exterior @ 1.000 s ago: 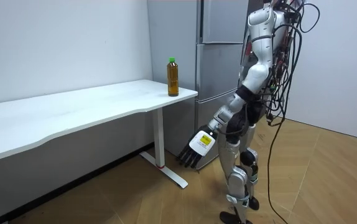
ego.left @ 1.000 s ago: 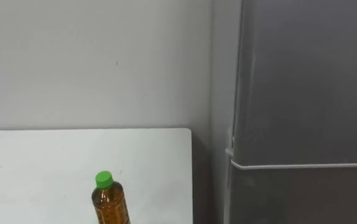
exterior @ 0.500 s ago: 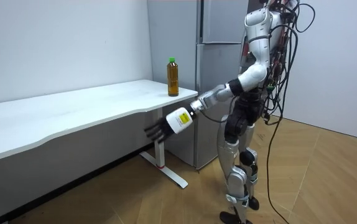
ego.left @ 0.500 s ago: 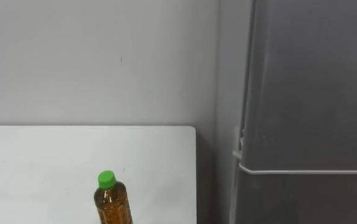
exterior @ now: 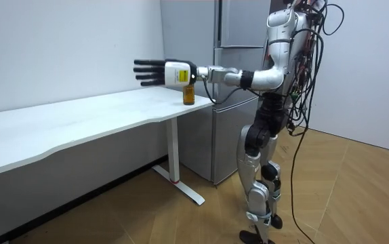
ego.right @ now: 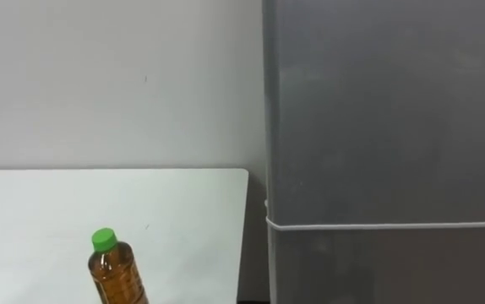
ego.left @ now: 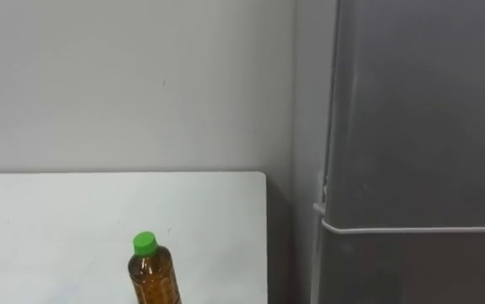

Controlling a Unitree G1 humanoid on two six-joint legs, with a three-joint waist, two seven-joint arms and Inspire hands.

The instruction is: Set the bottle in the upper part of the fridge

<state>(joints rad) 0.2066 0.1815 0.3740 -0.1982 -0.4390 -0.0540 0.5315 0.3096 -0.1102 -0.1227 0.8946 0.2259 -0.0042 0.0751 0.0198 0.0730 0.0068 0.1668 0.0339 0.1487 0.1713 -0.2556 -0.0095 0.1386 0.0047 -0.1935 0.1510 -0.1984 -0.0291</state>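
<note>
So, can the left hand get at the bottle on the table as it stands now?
Probably yes. The left hand is open and held above the table, to the left of the bottle, and nothing stands between them. It does not touch the bottle yet.

The bottle [ego.left: 151, 272] is cut off below its shoulder by the eye views' lower edge; in the room view the left hand [exterior: 159, 72] covers its top. The fridge [ego.left: 411, 152] runs past the top, right and bottom edges.
</note>
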